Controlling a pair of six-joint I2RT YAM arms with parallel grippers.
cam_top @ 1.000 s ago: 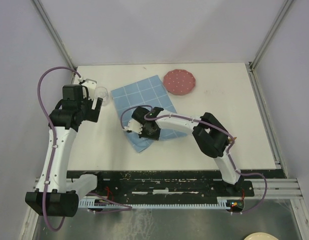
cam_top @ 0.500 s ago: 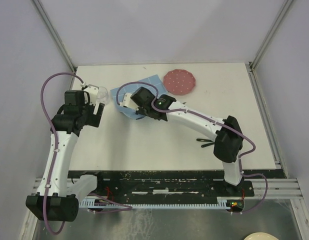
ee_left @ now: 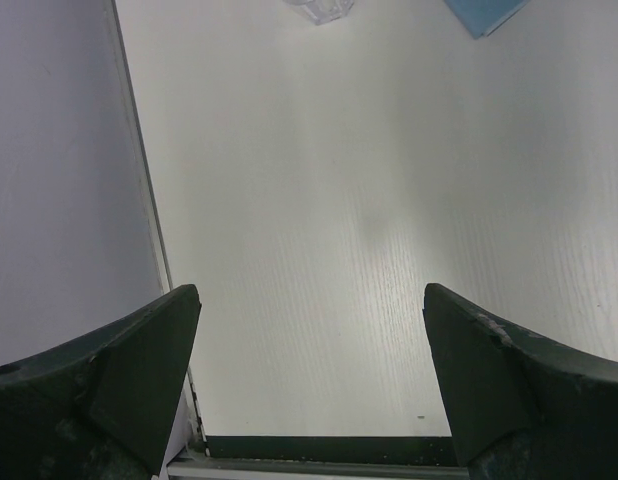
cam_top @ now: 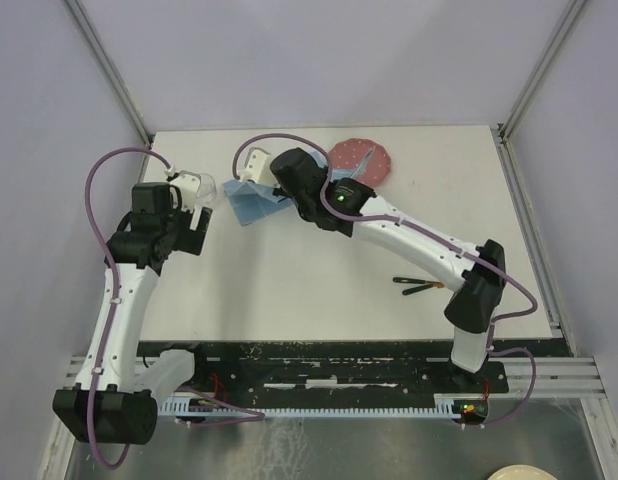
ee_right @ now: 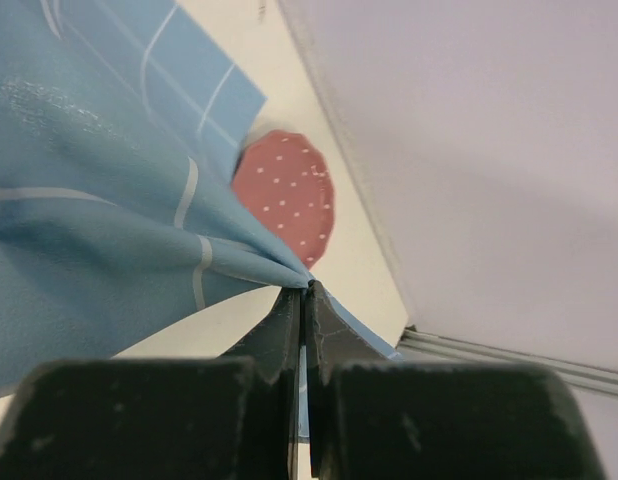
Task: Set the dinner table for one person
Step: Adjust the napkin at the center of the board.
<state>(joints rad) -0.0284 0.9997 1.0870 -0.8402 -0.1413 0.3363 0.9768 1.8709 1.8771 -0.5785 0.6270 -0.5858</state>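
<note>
The dinner table (cam_top: 319, 300) is the big white tabletop. My right gripper (cam_top: 252, 176) is shut on a pinched fold of the blue grid placemat (cam_top: 251, 204), which hangs bunched and lifted at the back left of centre. In the right wrist view the fingertips (ee_right: 307, 288) pinch the cloth (ee_right: 89, 200), with the red dotted plate (ee_right: 286, 190) behind it. That plate (cam_top: 361, 162) lies at the back centre. My left gripper (cam_top: 194, 208) stands open and holds nothing, next to a clear glass (cam_top: 202, 185). Its wrist view (ee_left: 311, 300) shows bare table (ee_left: 319, 180) between the fingers.
Dark cutlery (cam_top: 419, 285) lies on the table to the right, beside the right arm's elbow. The glass (ee_left: 319, 8) and a placemat corner (ee_left: 484, 15) show at the top of the left wrist view. Walls close off the left, back and right sides.
The right arm has risen and moved straight back from the table's middle, dragging and lifting the placemat into a bunch. The cutlery now shows. The left arm has barely moved.
</note>
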